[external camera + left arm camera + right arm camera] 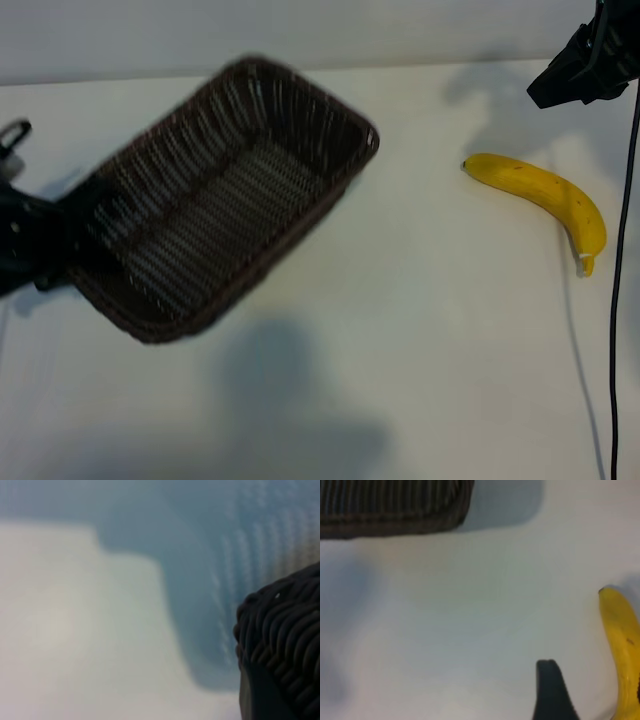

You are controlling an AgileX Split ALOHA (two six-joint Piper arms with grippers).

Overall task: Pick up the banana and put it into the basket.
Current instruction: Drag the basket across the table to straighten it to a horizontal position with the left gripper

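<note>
White table (420, 330) runs under everything I see, plain and shadowed at the near edge. Taking the basket (225, 195) as my landmark: it is tilted, its left side raised, with a dark shadow on the table in front of it. My left gripper (40, 250) is at the basket's near left corner, jaws pinched on the braided rim; from my left wrist the woven rim (285, 645) fills one corner right against the camera. The basket holds nothing. Well to the right of the basket lies the banana (545, 195), flat on the table, its pale stem tip toward the near side and its dark end pointing back at the basket. Beyond the banana, farther right and back from the basket, my right gripper (585, 65) hangs above the table with its jaws spread, touching nothing; one dark finger (552, 692) shows just beside the banana (622, 645) in my right wrist view. A black cable (615, 330) runs down the right edge.
</note>
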